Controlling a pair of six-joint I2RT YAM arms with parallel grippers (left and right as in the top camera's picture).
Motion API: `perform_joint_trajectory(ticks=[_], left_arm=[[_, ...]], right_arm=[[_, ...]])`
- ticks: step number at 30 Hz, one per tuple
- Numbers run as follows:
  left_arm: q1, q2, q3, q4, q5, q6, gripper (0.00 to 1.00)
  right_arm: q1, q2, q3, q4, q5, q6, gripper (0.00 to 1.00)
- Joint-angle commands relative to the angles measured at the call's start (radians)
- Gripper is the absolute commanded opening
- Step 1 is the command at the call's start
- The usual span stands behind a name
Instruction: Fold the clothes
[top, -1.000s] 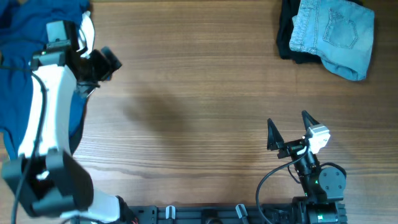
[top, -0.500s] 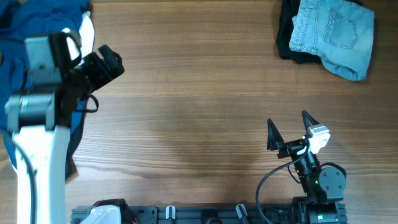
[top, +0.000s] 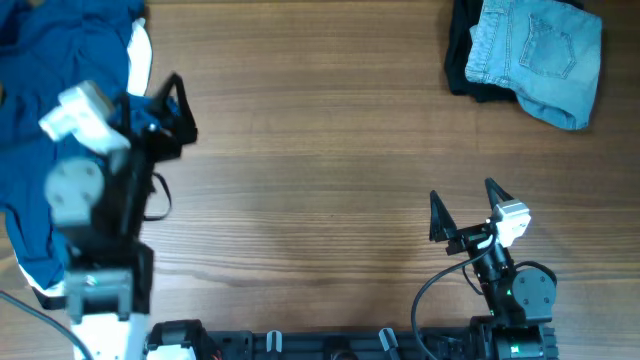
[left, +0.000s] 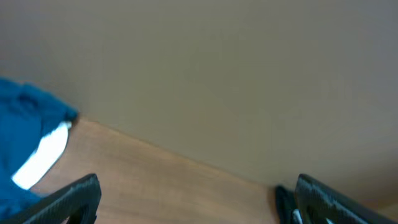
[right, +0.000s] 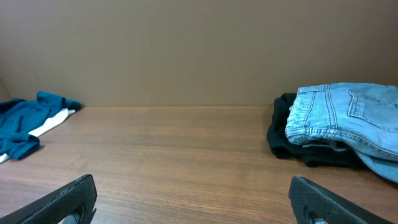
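Left claw (top: 180, 108) has swung clear of the blue cloth (top: 60, 40), fingers apart and empty; right claw (top: 465, 205) waits apart too. Folded shorts (top: 535, 55) lie at the far right corner, so the next move is probably drawing the left arm back to rest.

No readable text, labels, brands, numbers or signs in any view.

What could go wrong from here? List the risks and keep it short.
1. The blue cloth lies bunched beneath the left arm. The open left tool might pinch several layers at once and spoil a clean fold.
2. The denim shorts sit on a black garment. If the open right tool reaches there, it could catch both.
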Motion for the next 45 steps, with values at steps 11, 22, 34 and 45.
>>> perform_joint_trajectory(ticks=[11, 22, 34, 45], left_arm=[[0.035, -0.539, -0.673, 0.299, -0.039, 0.088, 1.00], [0.033, -0.725, -0.770, 0.273, -0.047, 0.087, 1.00], [0.031, -0.801, -0.770, 0.089, -0.034, 0.083, 1.00], [0.032, -0.799, -0.770, -0.039, 0.002, 0.084, 1.00]], right_arm=[[0.005, -0.013, -0.003, 0.003, 0.005, 0.017, 1.00], [0.005, -0.013, -0.003, 0.003, 0.005, 0.018, 1.00], [0.005, -0.013, -0.003, 0.003, 0.005, 0.017, 1.00], [0.005, -0.013, -0.003, 0.003, 0.005, 0.017, 1.00]])
